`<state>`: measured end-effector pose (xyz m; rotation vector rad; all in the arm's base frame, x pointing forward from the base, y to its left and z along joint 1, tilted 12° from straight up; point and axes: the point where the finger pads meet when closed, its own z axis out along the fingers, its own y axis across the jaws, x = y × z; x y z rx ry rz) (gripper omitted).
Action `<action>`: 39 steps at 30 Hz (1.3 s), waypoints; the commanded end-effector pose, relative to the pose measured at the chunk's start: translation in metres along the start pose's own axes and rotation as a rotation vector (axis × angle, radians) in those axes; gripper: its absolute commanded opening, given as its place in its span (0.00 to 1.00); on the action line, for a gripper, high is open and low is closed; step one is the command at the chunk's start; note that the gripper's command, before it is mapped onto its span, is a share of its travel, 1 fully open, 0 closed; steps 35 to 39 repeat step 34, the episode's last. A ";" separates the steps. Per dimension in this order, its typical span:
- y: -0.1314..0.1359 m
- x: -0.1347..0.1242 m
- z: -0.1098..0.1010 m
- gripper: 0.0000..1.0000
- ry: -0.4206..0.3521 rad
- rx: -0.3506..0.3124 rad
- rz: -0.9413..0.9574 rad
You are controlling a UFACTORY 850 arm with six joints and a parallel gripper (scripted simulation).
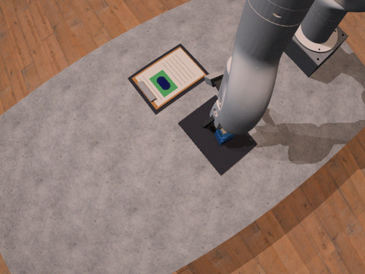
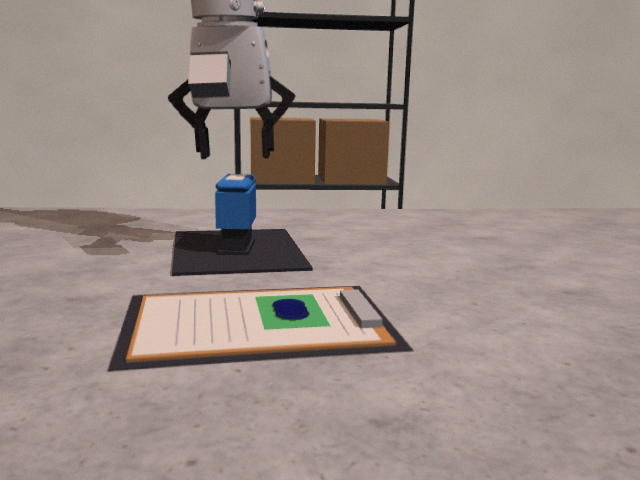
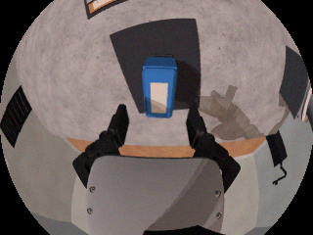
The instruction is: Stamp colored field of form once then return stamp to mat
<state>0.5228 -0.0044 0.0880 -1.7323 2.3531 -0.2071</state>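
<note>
Hanging spread wide and holding nothing, the fingers sit straight above the blue stamp, clear of its cap with a visible gap in the exterior view. Stamp stands upright directly below the fingers, near the middle of the dark mat, black foot flat on it, so its weight looks to be on the mat and the release looks clean; nothing snagged. Wrist view shows the stamp's top between and below the two fingers, none touching it. Form lies on its clipboard on the desk, beyond the mat from the fingers in the wrist view; its green field carries a dark blue mark that sits inside the green on all sides, so the print reads as done and likely good. Judged: task at its end, only retreat left. Behind the fingers a shelf rack holds two brown boxes side by side on one board; other boards in view bare.
</note>
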 end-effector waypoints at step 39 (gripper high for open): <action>-0.002 -0.001 -0.018 0.87 0.043 -0.041 0.000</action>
